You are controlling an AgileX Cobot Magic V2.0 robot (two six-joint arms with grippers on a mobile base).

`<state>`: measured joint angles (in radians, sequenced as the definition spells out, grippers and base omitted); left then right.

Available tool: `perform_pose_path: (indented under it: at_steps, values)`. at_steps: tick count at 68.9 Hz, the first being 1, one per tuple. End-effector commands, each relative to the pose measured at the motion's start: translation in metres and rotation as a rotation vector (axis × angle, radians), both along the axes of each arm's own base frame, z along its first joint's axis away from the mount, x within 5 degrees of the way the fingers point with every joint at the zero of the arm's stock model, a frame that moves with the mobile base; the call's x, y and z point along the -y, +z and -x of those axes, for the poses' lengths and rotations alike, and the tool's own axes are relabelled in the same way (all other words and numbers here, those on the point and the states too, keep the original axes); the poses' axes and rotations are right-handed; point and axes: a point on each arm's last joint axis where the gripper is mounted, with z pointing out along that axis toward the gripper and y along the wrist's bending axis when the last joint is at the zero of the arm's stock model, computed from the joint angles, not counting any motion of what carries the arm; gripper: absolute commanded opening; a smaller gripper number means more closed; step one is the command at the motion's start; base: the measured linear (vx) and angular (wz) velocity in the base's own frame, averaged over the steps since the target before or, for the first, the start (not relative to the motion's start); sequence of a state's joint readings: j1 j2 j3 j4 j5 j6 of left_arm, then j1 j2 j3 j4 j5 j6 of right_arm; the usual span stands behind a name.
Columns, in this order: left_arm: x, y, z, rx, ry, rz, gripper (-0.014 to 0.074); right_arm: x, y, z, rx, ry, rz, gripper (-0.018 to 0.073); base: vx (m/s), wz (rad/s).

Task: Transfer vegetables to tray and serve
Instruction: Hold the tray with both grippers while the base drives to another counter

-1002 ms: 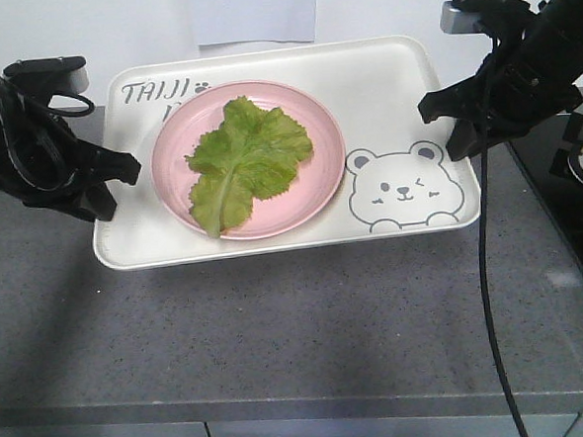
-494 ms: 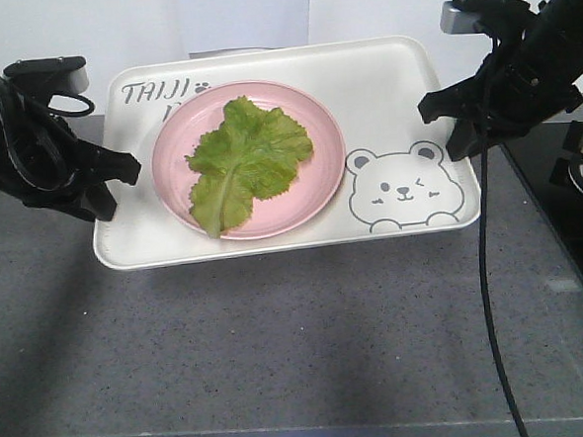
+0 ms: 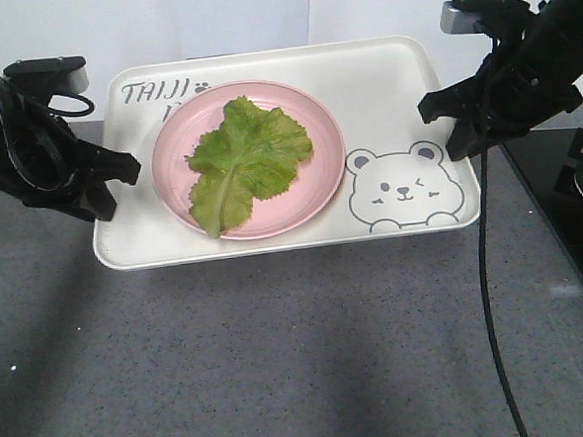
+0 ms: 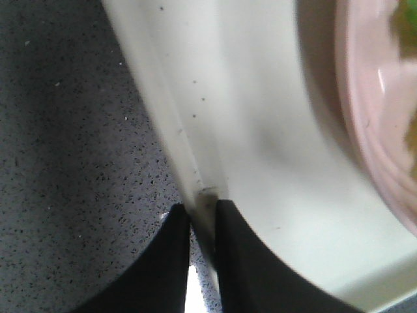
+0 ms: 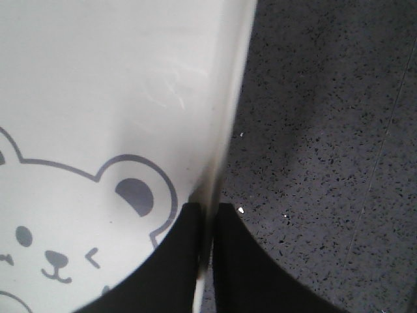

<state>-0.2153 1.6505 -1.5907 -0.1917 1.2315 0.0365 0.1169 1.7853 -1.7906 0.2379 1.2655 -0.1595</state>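
I am holding the tray [image 3: 382, 84] by both short edges, one arm on each side. My left gripper [image 4: 203, 208] is pinching the tray's left rim, towards the near corner: its two black fingers are almost together, with only the thin rim between them, one finger on the counter [image 3: 280, 348] side and one on the tray side. My right gripper [image 5: 208, 208] is clamping the right rim in the same way, the fingers nearly closed on the edge just right of the bear drawing [image 3: 403, 187]. The lettuce [image 3: 244, 162] is lying flat on the pink plate [image 3: 324, 182], rib pointing to the near left, and it is covering most of the plate's middle and reaching the rim at the near left. The plate is sitting on the left half of the tray, hiding part of the grey lettering [image 3: 155, 90] at the far left corner, with the bear just beside it on the near right. The tray's far edge is showing against the white wall. I am seeing a black cable [image 3: 486, 296] hanging from the right arm down across the counter. On the far right a dark surface is bordering the counter.
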Motion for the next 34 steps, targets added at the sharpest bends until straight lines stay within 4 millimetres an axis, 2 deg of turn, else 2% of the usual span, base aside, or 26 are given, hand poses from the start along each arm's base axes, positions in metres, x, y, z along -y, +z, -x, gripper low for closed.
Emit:
perform_pose_path:
  at_steps: [1, 34]
  values:
    - [0.0121, 0.0299, 0.0105, 0.114, -0.039, 0.112, -0.0006, -0.0093, 0.0297, 0.0160, 0.062, 0.045, -0.085, -0.0005, 0.04, -0.01]
    - [0.0121, 0.0299, 0.0105, 0.114, -0.039, 0.112, -0.0006, -0.0093, 0.0297, 0.0160, 0.062, 0.045, -0.085, -0.0005, 0.04, 0.00]
